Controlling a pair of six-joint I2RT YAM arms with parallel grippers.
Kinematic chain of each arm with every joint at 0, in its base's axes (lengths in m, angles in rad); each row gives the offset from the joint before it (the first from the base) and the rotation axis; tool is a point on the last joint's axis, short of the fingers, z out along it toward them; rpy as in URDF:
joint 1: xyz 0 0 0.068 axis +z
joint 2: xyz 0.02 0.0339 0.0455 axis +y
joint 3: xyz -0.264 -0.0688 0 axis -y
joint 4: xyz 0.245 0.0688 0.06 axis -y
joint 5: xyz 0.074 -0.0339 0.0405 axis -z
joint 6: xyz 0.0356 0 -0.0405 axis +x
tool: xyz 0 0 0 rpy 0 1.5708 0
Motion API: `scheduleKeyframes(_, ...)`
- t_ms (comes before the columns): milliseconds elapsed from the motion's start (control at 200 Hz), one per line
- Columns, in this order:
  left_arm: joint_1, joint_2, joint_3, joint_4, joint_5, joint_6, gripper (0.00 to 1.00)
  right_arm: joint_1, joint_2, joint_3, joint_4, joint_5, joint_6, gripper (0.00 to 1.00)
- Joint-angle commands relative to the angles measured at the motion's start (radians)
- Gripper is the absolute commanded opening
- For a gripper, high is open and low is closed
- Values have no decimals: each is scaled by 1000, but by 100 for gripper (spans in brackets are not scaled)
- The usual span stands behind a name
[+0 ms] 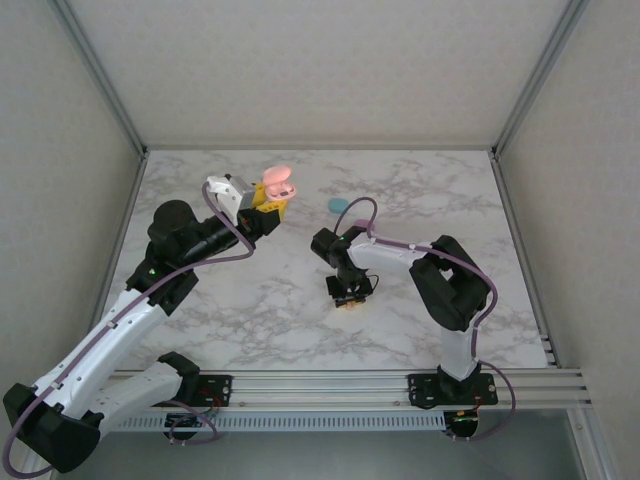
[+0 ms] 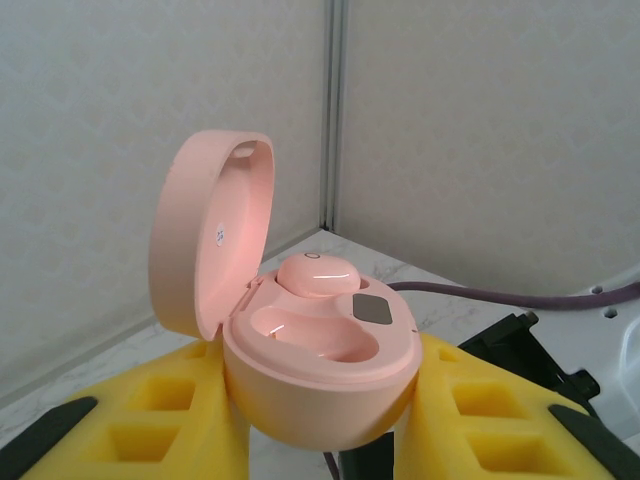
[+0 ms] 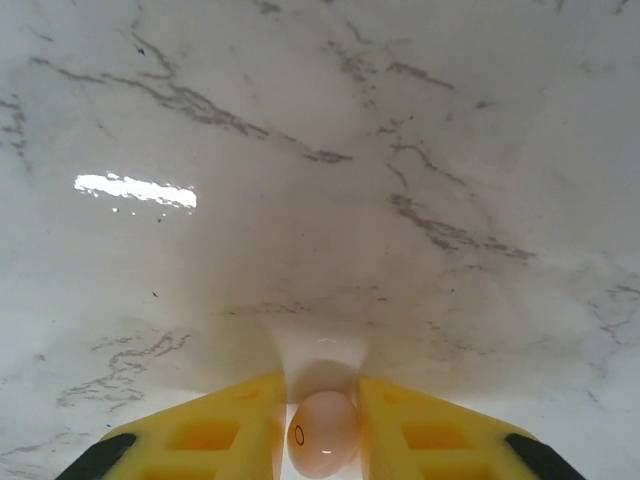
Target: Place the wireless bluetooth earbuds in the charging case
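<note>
No words legible; a small dark ring marks the earbud [image 3: 322, 435]; the lid sticker [image 2: 219, 235] is unreadable.

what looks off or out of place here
Nothing looks damaged or spilled. The left claw holds the pink case, lid open, with a seated earbud and one empty socket. The right claw is closing on the loose pink earbud on the table. A teal piece lies farther back.
</note>
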Motion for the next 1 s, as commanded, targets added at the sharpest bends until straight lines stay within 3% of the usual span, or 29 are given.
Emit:
scheduleKeyframes(0, -10, -4, 31, -4, 7, 13, 22, 12, 11, 9, -32, 6, 5, 26)
scheduleKeyframes(235, -10, -5, 25, -5, 4, 13, 22, 12, -39, 7, -25, 29, 13, 22)
scheduleKeyframes(395, -10, 4, 24, -5, 2, 13, 22, -7, -170, -2, 9, 26, 26, 20)
scheduleKeyframes(711, -10, 58, 9, 34, 16, 2, 22, -77, -519, 34, 162, -153, 53, 21)
scheduleKeyframes(996, -14, 104, -29, 105, 78, 10, 22, -81, -642, 161, 310, -309, 69, 21)
